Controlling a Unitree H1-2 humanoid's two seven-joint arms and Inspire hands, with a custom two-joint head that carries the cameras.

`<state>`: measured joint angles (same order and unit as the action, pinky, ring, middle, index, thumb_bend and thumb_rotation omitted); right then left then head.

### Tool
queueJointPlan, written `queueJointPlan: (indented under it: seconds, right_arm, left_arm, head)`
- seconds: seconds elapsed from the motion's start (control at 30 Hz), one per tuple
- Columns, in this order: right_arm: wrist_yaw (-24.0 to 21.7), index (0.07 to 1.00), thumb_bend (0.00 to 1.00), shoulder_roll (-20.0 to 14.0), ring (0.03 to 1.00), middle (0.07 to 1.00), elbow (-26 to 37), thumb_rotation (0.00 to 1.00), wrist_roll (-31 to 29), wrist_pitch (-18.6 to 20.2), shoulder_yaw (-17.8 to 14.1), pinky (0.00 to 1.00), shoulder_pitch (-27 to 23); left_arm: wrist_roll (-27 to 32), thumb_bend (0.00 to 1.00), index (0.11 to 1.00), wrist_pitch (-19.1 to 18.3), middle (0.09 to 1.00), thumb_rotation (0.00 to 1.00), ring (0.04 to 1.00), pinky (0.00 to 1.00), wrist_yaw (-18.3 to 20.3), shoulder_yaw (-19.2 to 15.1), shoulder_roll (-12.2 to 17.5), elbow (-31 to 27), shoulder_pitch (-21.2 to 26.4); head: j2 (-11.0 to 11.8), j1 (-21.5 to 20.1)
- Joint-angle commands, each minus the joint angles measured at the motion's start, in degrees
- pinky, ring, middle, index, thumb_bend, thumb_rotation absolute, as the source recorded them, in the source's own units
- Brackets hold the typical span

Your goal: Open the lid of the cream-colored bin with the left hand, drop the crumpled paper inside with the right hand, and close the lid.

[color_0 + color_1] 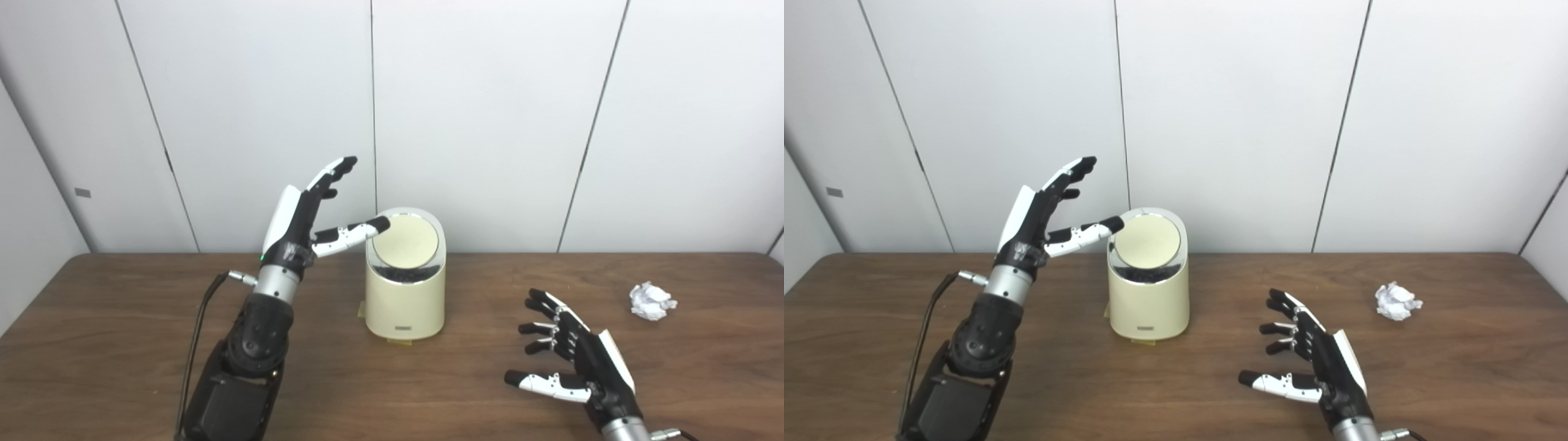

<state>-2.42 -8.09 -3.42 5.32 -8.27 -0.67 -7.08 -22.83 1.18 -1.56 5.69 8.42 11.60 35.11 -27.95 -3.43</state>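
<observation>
Left hand point(1041, 211) (thumb out) at bin lid point(1145, 243)

A cream-colored plastic bin point(405, 304) with a pale cream round lid point(405, 240) ringed in silver stands on the dark brown wood-grain bench point(122, 343), the crumpled paper ball point(652, 301) is white, and both black-and-white hands, left point(306, 214) and right point(572, 358), have black fingertips.

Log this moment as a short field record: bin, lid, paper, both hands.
bin: cream-colored bin, upright on the table
lid: lid closed, dark glossy band under its lower edge
paper: crumpled paper on the table, right of the bin, untouched
left hand: left hand raised, open, thumb at the lid's left rim
right hand: right hand open, empty, short of the paper
</observation>
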Motion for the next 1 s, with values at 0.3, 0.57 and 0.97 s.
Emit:
queueJointPlan:
  seconds: [0.3, 0.57, 0.97]
  right_arm:
    - [0.5, 0.863, 0.82, 0.7, 0.699, 0.860, 2.2, 0.15, -0.8, -2.0, -0.2, 0.53, -2.0]
    - [0.8, 0.864, 0.81, 1.0, 0.689, 0.859, 2.7, 0.16, 0.3, -1.8, -0.2, 0.51, -1.9]
    - [0.6, 0.863, 0.83, 1.4, 0.691, 0.854, 3.3, 0.20, 0.3, -0.9, -0.1, 0.52, -2.0]
  left_arm:
    - [-12.1, 0.97, 1.000, -6.4, 1.000, 0.45, 1.000, 1.00, 0.3, 6.9, 3.3, 1.3, 7.6]
    - [-16.0, 1.00, 1.000, -7.3, 1.000, 0.41, 1.000, 1.00, -0.3, 9.1, 4.0, 3.0, 8.8]
    - [-21.1, 1.00, 1.000, -9.5, 1.000, 0.41, 1.000, 1.00, 1.9, 11.8, 5.5, 0.8, 8.5]
  head:
    - [-0.2, -0.5]
    - [-0.4, -0.6]
    - [-0.5, -0.8]
